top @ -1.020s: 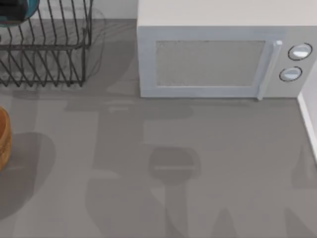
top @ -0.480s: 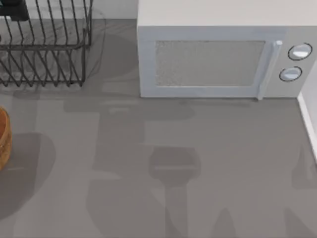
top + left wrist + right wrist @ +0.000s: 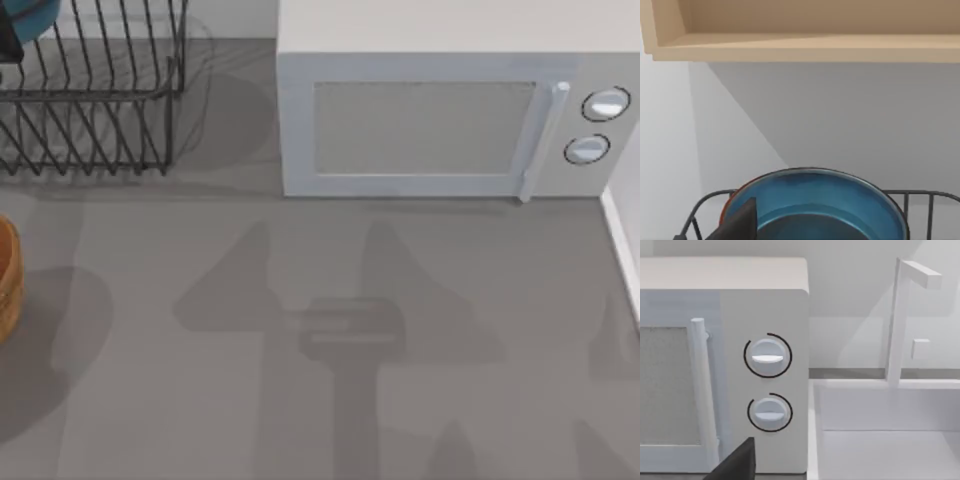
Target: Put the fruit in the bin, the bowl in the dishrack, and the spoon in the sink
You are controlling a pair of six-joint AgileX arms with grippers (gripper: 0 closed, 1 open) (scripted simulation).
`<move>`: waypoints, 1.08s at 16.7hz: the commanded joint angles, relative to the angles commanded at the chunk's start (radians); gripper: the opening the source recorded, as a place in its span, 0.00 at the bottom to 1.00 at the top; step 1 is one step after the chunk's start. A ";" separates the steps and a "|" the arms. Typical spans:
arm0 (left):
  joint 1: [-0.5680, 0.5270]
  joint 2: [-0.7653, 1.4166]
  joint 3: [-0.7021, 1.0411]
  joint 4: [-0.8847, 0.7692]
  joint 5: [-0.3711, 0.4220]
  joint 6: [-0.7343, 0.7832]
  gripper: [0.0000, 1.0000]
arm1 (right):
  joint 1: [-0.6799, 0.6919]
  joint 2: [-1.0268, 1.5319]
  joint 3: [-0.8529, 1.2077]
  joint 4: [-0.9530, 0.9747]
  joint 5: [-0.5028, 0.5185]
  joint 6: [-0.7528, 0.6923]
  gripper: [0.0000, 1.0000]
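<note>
I am holding my left end effector (image 3: 6, 42) at the far left corner of the bench (image 3: 330, 300), over the black wire dishrack (image 3: 95, 110); I cannot tell how far its fingers are parted. The blue-teal bowl (image 3: 815, 205) is sitting just beneath it, inside the rack's bars, against the white wall under a wooden shelf (image 3: 805, 47). The orange-brown bin (image 3: 8, 280) is standing nearer, at the bench's left edge. My right end effector is facing the white microwave (image 3: 725, 365) and the sink (image 3: 890, 435) beside it, its opening unclear.
</note>
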 joint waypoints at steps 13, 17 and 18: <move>-0.046 -1.163 -0.609 -0.547 -0.069 -0.010 1.00 | 0.000 0.000 0.000 0.000 0.000 0.000 1.00; -0.052 -1.285 -0.692 -0.622 -0.078 -0.011 1.00 | 0.000 0.000 0.000 0.000 0.000 0.000 1.00; -0.052 -1.289 -0.695 -0.625 -0.078 -0.011 1.00 | 0.000 0.000 0.000 0.000 0.000 0.000 1.00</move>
